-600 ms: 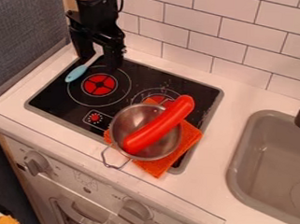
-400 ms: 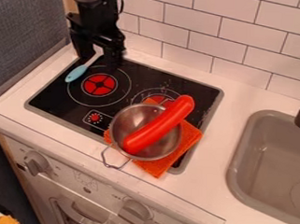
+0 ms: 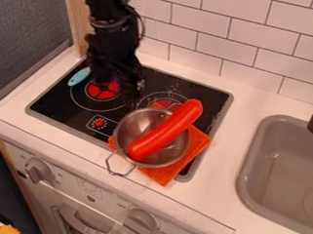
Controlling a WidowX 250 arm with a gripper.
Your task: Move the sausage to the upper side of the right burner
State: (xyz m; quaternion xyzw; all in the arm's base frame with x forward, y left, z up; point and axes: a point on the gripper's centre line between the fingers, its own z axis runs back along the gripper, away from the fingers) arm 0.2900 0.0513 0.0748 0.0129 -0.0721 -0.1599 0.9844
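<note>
From where I stand, the black two-finger gripper [image 3: 118,84] hangs over the left burner [image 3: 98,93], but I can't tell whether it's open or closed. The long, shiny red sausage [image 3: 165,131] lies slantwise in the round silver metal pot [image 3: 132,121], its upper end poking out past the rim towards the right burner [image 3: 162,102]. Under the pot there's a bright orange cloth [image 3: 161,176], spread on the black stovetop [image 3: 215,98]. A light-blue, oval-headed utensil [image 3: 78,76] lies beside the left burner.
</note>
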